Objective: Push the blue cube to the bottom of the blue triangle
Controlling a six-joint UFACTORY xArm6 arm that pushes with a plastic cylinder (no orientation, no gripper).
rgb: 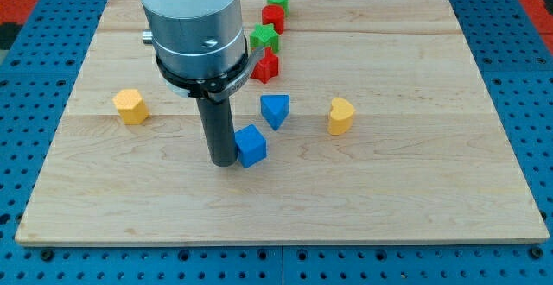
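Pressing my tip (224,161), a bare rod holding nothing, against the blue cube (251,145), nearly placed at seven o'clock of the blue triangle (275,110).

One camera looks down at a slant from the view's bottom edge, taking in the whole wooden board (484,190).

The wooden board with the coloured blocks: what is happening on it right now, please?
A robot arm with a dark rod is pushing blocks on the wooden board. My tip stands at the left side of the blue cube, seemingly touching it. The blue triangle block lies just above and to the right of the cube, so the cube is already almost below it.
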